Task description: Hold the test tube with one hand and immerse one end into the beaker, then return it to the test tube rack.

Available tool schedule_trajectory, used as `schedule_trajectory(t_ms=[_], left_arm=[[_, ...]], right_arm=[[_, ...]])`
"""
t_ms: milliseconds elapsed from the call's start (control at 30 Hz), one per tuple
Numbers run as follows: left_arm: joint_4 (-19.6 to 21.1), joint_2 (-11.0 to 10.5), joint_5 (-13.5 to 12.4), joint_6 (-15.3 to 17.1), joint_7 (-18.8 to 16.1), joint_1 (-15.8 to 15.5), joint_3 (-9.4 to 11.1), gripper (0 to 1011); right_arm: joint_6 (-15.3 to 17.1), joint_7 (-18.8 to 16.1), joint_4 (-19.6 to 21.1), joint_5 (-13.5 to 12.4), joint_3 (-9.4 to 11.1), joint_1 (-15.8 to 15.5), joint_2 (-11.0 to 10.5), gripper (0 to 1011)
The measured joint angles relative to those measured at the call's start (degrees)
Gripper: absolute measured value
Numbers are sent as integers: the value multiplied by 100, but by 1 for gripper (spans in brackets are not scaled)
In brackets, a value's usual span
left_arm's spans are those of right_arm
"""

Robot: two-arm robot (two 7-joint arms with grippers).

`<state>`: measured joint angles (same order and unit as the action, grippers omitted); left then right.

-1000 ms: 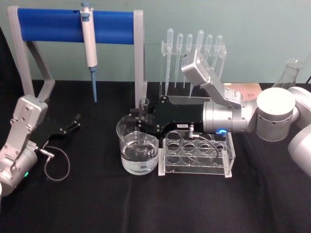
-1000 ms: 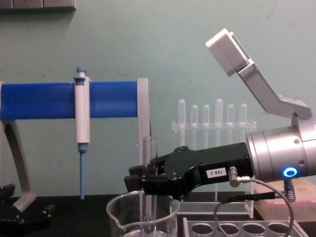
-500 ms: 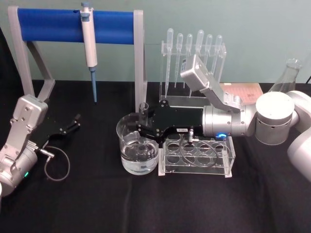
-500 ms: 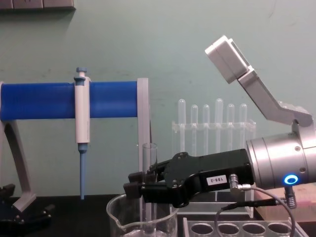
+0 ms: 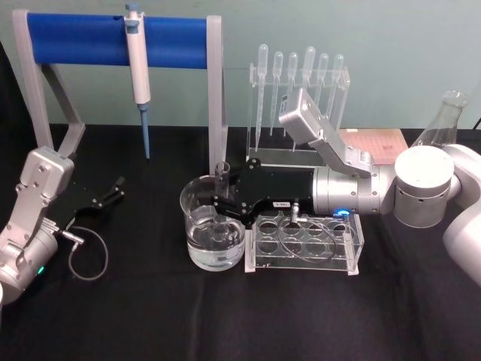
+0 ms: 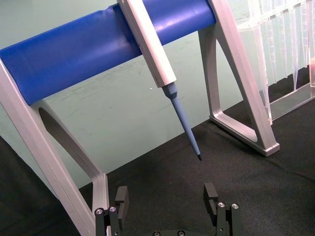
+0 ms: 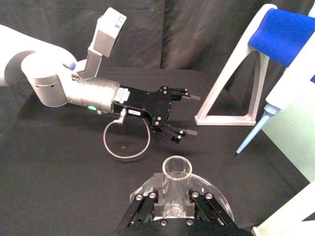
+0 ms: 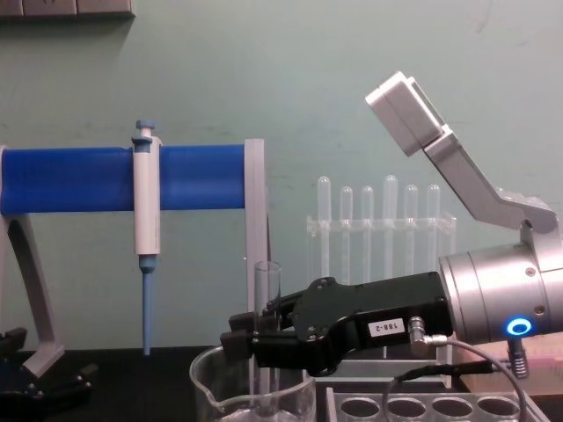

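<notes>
While the right gripper (image 5: 219, 197) holds the test tube (image 5: 222, 171) upright in the beaker (image 5: 189, 218), the dip looks under way.

In the head view its fingers are clamped on the tube above the beaker's rim, and the tube's lower end reaches down into the clear liquid. The test tube rack (image 5: 355, 248) stands just beside the beaker with its holes empty, and the left gripper (image 5: 117, 188) lies on the bench (image 5: 150, 316) well apart from the beaker. The left wrist view has that gripper spread wide, holding nothing. The right wrist view puts the pinch just under the tube's open mouth. In the chest view the tube drops straight past the beaker's rim, its tip hidden. Lifting it out and setting it in the rack appear to be what is left.
</notes>
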<state>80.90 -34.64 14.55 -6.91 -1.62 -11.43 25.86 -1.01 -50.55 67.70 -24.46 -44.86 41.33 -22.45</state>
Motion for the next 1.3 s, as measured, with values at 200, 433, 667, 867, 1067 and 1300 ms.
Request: schedule_trajectory(t_ms=[200, 433, 667, 867, 1067, 1300], left_arm=[[0, 0, 0, 0, 0, 0, 0, 1000], [0, 0, 0, 0, 0, 0, 0, 1000], [0, 0, 0, 0, 0, 0, 0, 1000], [0, 0, 0, 0, 0, 0, 0, 1000], [0, 0, 0, 0, 0, 0, 0, 1000], [0, 0, 0, 0, 0, 0, 0, 1000]], right_arm=[[1, 1, 3, -1, 0, 1, -1, 222], [3, 1, 7, -1, -3, 3, -5, 223], [5, 1, 10, -1, -3, 6, -6, 222], [5, 1, 11, -1, -3, 8, -6, 222], [5, 1, 12, -1, -4, 8, -6, 223], [5, 1, 11, -1, -3, 8, -6, 222]])
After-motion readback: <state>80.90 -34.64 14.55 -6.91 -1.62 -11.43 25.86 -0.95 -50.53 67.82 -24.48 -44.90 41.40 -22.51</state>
